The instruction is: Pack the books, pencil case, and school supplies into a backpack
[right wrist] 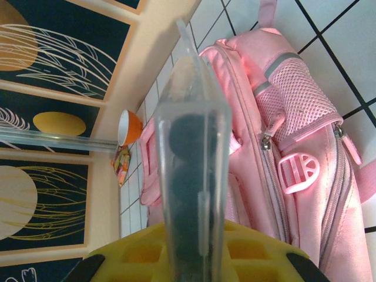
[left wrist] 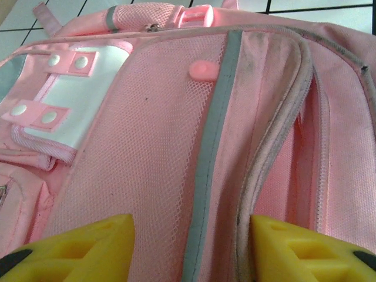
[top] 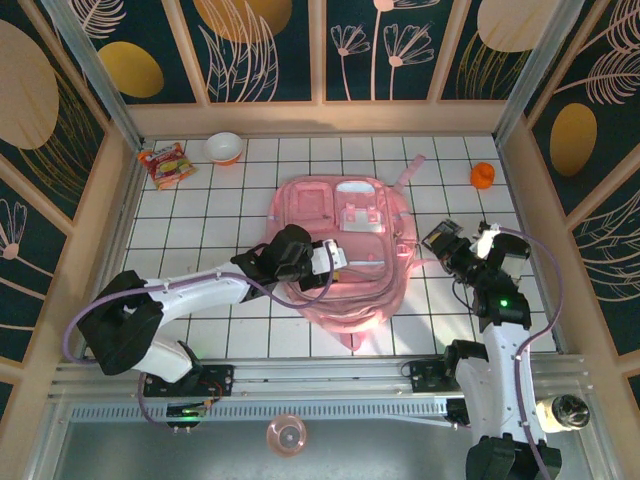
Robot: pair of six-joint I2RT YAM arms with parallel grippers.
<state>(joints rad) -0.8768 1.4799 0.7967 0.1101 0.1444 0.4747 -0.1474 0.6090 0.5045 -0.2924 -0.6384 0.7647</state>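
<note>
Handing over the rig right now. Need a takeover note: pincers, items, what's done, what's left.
Pincers: the left pincer is open, fingers apart, low over the large soft pink backpack, near a zip seam. The right pincer is shut on a slim clear-cased dark grey rectangular gadget, held beside the backpack's right edge.
Done: cannot tell what is already inside the backpack.
To do: get the gadget into the backpack; a pocket probably has to be opened first.

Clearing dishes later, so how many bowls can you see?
2. One orange-and-white bowl at the table's far left, beside the snack packet; one pink bowl off the table, below the near rail. The backpack could hide others.
</note>
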